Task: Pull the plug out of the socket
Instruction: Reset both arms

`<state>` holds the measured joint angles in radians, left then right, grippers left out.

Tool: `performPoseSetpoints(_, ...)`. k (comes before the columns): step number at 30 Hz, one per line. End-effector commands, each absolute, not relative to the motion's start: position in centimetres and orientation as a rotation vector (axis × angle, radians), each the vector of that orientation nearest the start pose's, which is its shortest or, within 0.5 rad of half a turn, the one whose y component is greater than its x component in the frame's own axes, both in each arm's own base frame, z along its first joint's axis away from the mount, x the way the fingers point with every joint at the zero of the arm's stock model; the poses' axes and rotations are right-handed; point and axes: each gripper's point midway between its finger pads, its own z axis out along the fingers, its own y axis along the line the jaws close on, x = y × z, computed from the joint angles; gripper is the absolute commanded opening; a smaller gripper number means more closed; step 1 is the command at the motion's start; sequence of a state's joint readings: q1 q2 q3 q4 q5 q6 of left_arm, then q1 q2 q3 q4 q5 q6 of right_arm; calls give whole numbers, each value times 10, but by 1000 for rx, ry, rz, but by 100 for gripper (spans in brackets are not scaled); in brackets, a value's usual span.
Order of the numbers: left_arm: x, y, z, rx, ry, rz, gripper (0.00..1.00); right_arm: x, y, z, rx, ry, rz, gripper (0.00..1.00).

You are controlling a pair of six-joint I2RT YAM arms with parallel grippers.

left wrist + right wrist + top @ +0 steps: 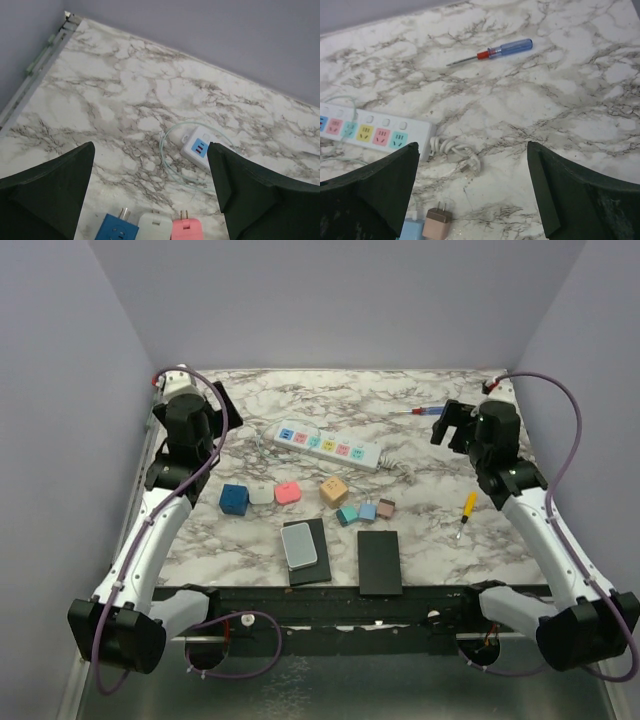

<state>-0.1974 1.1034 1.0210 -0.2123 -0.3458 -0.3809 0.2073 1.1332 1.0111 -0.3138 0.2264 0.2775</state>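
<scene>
**Item: the socket** [330,445]. A long white strip with pastel faces, flat on the marble table [440,530], in the far middle between my two arms. In the top view its long axis runs from 10 o'clock to 4 o'clock. Its white cord [400,469] is bunched at the 4 o'clock end.

**Item: my left gripper** [150,147]. Jaws wide apart and holding nothing. The strip's 10 o'clock end lies at 3 o'clock from it, close to my right-hand finger [260,195] in the wrist view.

**Item: my right gripper** [472,145]. Jaws likewise spread and empty. The strip lies at 9 o'clock from it, with the cord bundle straight ahead in the gap.

**Nearness.** Each arm stands near one end of the strip, and I judge neither clearly closer.

**The plug.** I can make out no plug body seated in any face.
- A thin pale cable [170,155] loops around the 10 o'clock end.
- The same cable crosses the strip near a teal face in the right wrist view.
- I cannot tell where it plugs in.

**View differences.**
- The left wrist view shows one blue face and the cable loop.
- The right wrist view shows six faces and the blue-handled screwdriver [495,51] at 12 o'clock.
- Only the top view shows the strip's full length.

**Loose plug blocks** [288,492]. These lie in a row on the near side of the strip, well apart from it.
</scene>
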Motion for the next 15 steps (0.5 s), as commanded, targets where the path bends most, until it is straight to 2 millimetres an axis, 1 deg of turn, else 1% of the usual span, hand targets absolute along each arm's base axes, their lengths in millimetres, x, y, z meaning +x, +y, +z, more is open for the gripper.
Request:
performPoseSetpoints(1,363,-20,316,-329,1791,-7,99,348,42,294,206,1832,119,94)
performPoseSetpoints(3,360,-17,328,-331,1759,2,99,342,39,306,196,1763,115,95)
performPoseSetpoints(5,356,-13,330,-329,1732,23,99,337,41,314,157,1707,133,94)
performPoseSetpoints(6,354,-11,328,-333,1718,34,99,333,44,317,133,1673,153,94)
performPoseSetpoints(8,349,-6,315,-344,1701,54,99,325,48,321,99,1606,183,94)
performPoseSetpoints(9,346,-4,305,-348,1705,61,99,322,48,323,89,1575,185,94)
performPoseSetpoints(11,341,-3,283,-351,1719,67,99,318,44,320,93,1534,168,94)
performPoseSetpoints(12,339,-3,277,-348,1720,63,99,316,41,317,98,1529,153,94)
performPoseSetpoints(15,333,-4,279,-324,1703,57,99,314,33,304,117,1543,111,94)
